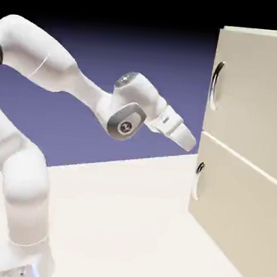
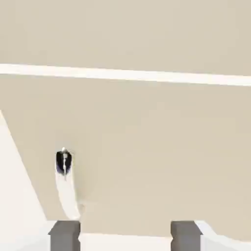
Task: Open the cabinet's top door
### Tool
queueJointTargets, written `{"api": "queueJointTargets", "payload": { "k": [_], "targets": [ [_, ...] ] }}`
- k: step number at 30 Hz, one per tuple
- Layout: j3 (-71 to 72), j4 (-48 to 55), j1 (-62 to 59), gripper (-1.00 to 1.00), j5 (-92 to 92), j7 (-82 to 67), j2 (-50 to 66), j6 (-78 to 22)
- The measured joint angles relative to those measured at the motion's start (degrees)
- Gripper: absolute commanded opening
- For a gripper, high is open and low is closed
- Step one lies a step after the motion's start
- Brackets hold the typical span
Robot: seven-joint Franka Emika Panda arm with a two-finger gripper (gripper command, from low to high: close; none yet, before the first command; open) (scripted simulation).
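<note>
On the exterior view's right stands the cabinet, its top door above and to the right of the fingers, which hang just short of the cabinet front without touching it. They are open with nothing between them — the hand view shows the two grey tips well apart. The top door's silver handle is higher than the fingers, near the door's left edge. The door is shut, its flat face turned toward the arm. Its handle is a curved bar with its long axis running up and down — nearly upright, bowed outward from the panel.
</note>
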Motion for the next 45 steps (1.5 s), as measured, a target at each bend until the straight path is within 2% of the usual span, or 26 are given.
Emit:
{"api": "queueJointTargets", "payload": {
  "k": [45],
  "targets": [
    [39.1, 22.7, -37.7, 0.0, 112.1, 36.8, -8.2, -4.5]
  ]
}}
